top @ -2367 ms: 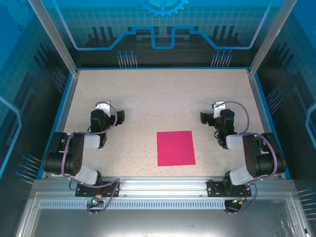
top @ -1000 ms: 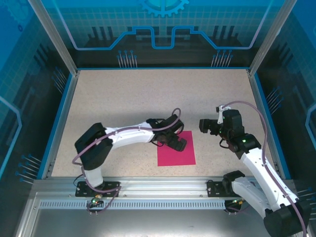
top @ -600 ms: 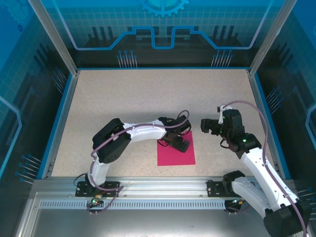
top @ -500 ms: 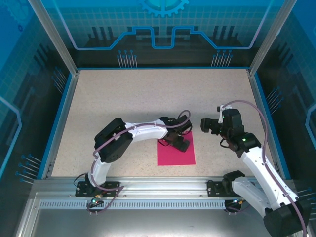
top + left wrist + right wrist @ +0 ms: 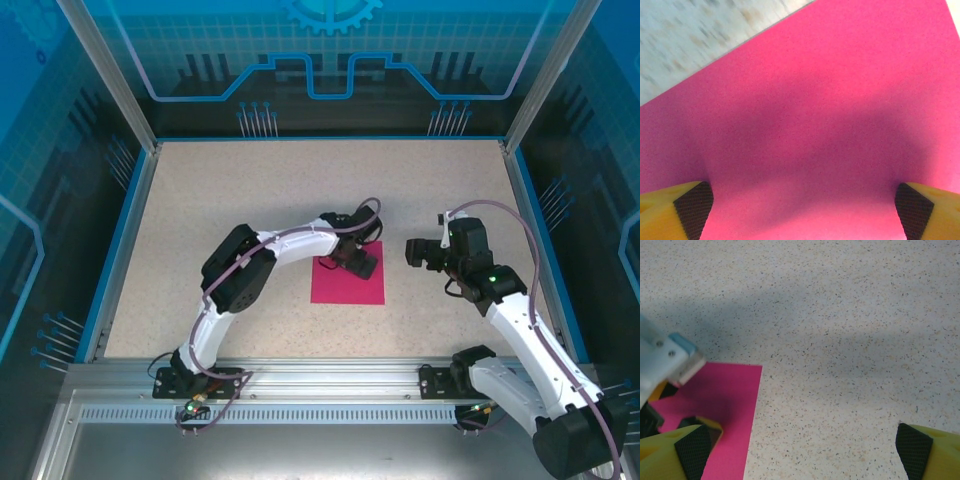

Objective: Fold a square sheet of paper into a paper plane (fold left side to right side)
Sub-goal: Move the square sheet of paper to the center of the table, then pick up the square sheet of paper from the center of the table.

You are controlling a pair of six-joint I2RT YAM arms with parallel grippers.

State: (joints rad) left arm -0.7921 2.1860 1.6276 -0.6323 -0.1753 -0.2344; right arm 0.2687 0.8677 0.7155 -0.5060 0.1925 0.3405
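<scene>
We judge the task to be at its very start. The square sheet of paper (image 5: pixel 345 290) lies flat on the table (image 5: pixel 300 190), and we see no crease, lifted edge or doubled layer on any part of it that shows. The fold from left side to right side is not yet made, and every later fold that would shape the plane is left to do.

The left gripper (image 5: pixel 357 266) hangs low over the sheet, with its jaws spread wide and nothing between them. In the left wrist view the pink paper runs under and ahead of both fingers (image 5: pixel 690 210), a soft shadow lies between the tips, and one straight edge of the sheet crosses well ahead of them with bare table beyond it. We cannot tell whether the tips touch the paper or hover just above it.

The right gripper (image 5: pixel 413 252) is released too, its jaws wide apart and empty. From its wrist view its fingers (image 5: pixel 914 445) stand over bare table. The sheet's corner and nearest edge lie just ahead of the tip on the left side of that view, and the left gripper shows beyond that tip, over the paper.

What is left, as we read it, is to catch the sheet's left edge, carry it across to the right edge, line the two up and press the crease. Thin paper lying flat gives little to grip, so lifting that first edge looks like the delicate part.
</scene>
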